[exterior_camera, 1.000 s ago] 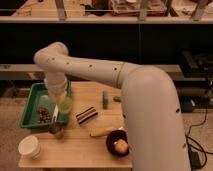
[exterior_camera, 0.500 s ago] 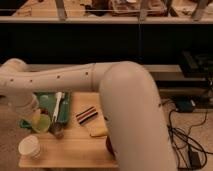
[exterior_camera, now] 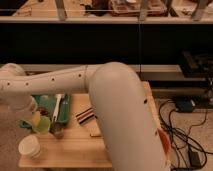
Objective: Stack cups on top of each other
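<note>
My gripper (exterior_camera: 35, 121) hangs at the left end of the table, below the white arm that sweeps across the view. It is shut on the lime-green cup (exterior_camera: 43, 125) and holds it well above the table's left part. The small greyish cup (exterior_camera: 57, 132) stands below the green cup, to its right. The cream-white ribbed cup (exterior_camera: 29, 147) stands at the table's front left corner, below the gripper.
A green tray (exterior_camera: 49, 104) with a white utensil lies behind the cups. A dark striped object (exterior_camera: 86, 115) and a tan block (exterior_camera: 94, 129) lie mid-table. Something orange-red shows behind the arm. Cables lie on the floor at the right.
The arm swung left and forward, carrying the green cup from over the tray to over the table's left front, near the greyish cup. It has kept moving in the last half second.
</note>
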`<state>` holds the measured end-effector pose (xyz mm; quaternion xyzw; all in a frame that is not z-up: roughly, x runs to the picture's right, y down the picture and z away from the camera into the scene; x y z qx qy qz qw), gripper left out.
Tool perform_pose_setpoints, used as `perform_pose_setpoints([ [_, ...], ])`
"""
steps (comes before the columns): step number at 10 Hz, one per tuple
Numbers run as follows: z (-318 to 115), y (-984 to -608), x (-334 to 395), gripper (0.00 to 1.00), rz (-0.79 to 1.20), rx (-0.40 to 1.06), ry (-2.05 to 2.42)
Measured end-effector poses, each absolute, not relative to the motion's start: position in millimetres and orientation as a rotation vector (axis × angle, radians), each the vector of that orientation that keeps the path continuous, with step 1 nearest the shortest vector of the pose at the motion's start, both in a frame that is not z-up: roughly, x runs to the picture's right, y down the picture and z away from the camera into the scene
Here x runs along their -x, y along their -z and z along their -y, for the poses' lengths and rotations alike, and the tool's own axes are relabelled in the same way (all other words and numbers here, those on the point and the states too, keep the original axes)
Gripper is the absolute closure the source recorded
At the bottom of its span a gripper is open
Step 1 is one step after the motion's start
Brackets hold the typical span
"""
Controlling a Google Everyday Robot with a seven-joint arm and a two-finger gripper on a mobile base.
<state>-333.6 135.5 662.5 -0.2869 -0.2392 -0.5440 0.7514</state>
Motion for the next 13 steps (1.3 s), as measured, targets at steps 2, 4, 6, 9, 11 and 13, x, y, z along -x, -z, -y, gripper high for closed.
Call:
perform_pose_setpoints([
  [2,-123,-690,318,1.0,0.511,0.652,1.165],
  [4,-123,-696,316,1.0,0.514,0.659,1.167],
  [6,-124,-697,316,0.9,0.519,0.661,1.178],
  [9,-125,-702,311,0.6,0.511,0.666,1.185],
  [11,-123,-705,307,0.41,0.512,0.674,1.181],
  [13,-125,-708,306,0.23,0.525,0.69,1.179],
])
